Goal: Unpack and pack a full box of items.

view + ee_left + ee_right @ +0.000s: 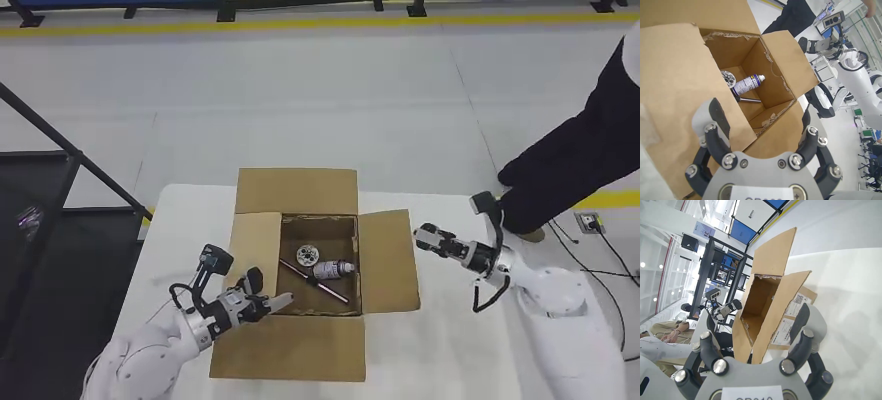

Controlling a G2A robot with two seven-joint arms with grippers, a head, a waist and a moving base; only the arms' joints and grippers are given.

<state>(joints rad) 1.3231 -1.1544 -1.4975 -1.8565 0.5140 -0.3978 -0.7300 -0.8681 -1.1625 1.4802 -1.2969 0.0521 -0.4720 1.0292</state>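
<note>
The cardboard box (296, 190) sits mid-table (450, 340), mouth up, all four flaps splayed. The left gripper (761, 109), fingers apart, hovers over the box's near-left corner. The right gripper (421, 238), also spread, hangs beside the right flap. Inside lie a diagonal metal rod (315, 281), a spray can (333, 268) on its side with its cap toward the right flap, and a round metal disc (305, 254).

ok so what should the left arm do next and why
Probably keep the left gripper out of the box, by the left flap, while the right flap is folded shut first. The gripper is open and empty at the rim, the flaps are folded out, and the can lies exposed inside.
</note>
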